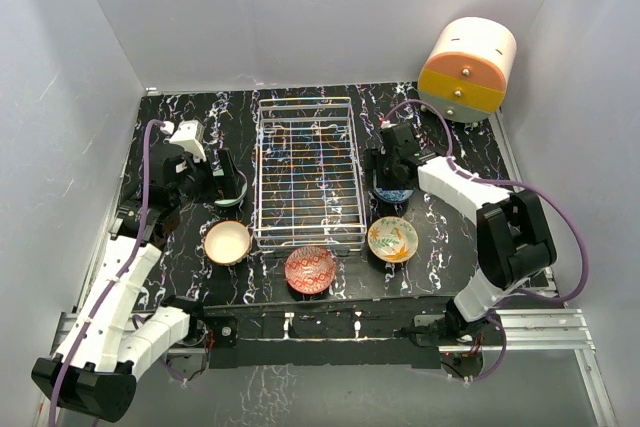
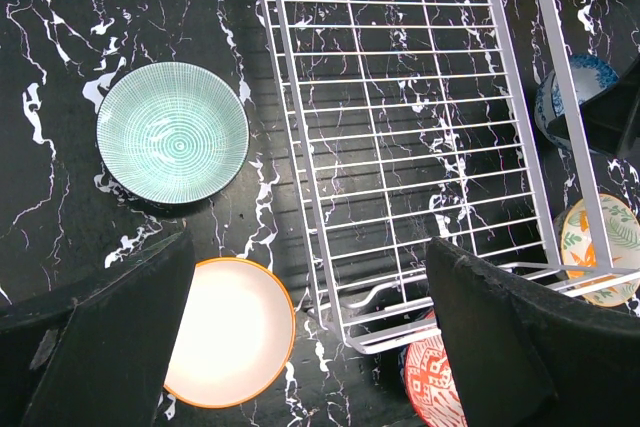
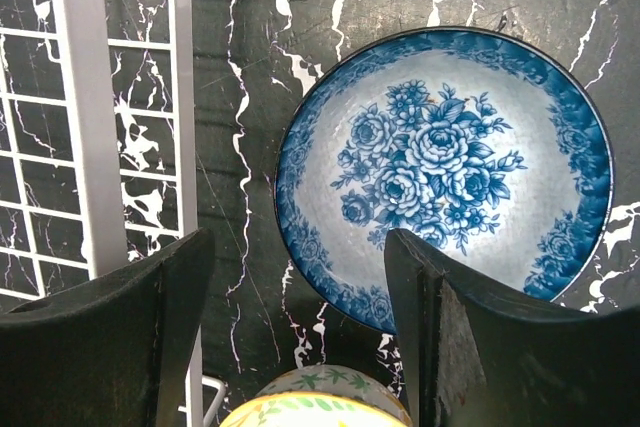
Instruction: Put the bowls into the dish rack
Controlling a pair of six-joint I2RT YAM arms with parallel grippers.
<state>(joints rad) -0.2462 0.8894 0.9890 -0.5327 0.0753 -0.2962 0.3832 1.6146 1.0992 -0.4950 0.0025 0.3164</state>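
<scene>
The wire dish rack (image 1: 308,172) lies empty in the middle of the table. The mint bowl (image 2: 172,132) sits left of it, partly hidden under my left gripper (image 1: 226,185) in the top view. The cream-tan bowl (image 1: 228,242), red patterned bowl (image 1: 311,270) and yellow-green leafy bowl (image 1: 392,238) sit along the rack's near end. My left gripper (image 2: 310,267) is open and empty, held high beside the mint bowl. My right gripper (image 3: 298,247) is open over the blue-white bowl (image 3: 445,162); one finger stands above the inside of its rim, the other outside it.
A cream-and-orange cylindrical drawer unit (image 1: 468,69) stands at the back right. White walls enclose the black marbled table (image 1: 170,112) on three sides. The rack's side rail (image 3: 100,117) runs close to my right gripper's left finger.
</scene>
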